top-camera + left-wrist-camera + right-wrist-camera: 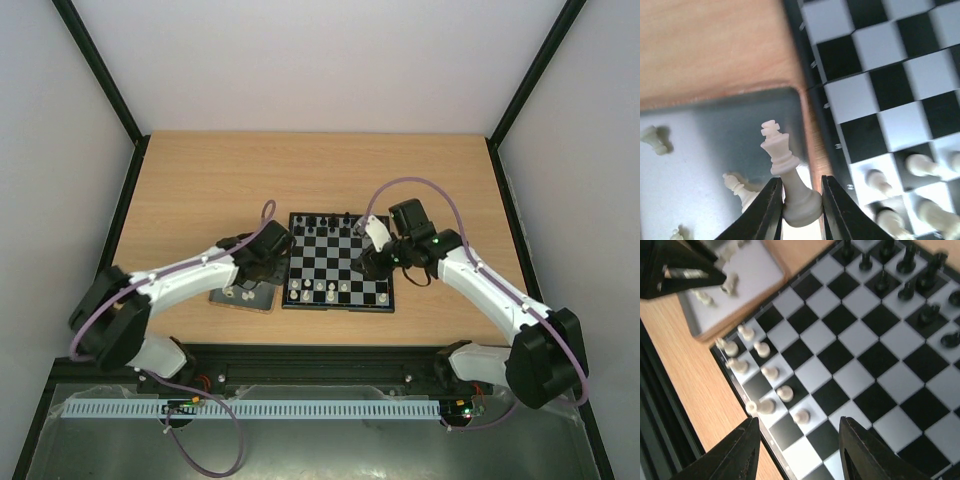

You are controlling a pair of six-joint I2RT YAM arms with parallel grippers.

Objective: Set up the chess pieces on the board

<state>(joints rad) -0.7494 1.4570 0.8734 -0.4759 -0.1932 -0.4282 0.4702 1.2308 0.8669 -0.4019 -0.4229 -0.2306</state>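
While my left claw [801,189] pinched a cream king [780,150] at the tray [700,150] edge, my right claw [799,432] hung open above the board [850,355].

A grey, tan-edged tray [705,125] lies on the wooden table [200,190], black figures [330,219] farther back.

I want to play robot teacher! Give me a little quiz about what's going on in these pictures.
1. True or false: the left hand grips a white chess piece.
2. Pick one. The right hand is:
A) holding a black pawn
B) open and empty above the board
C) lying flat on the bare table
3. What colour are the pieces along the board's far edge in the top view?

Key: 1 true; 2 B; 3 black.
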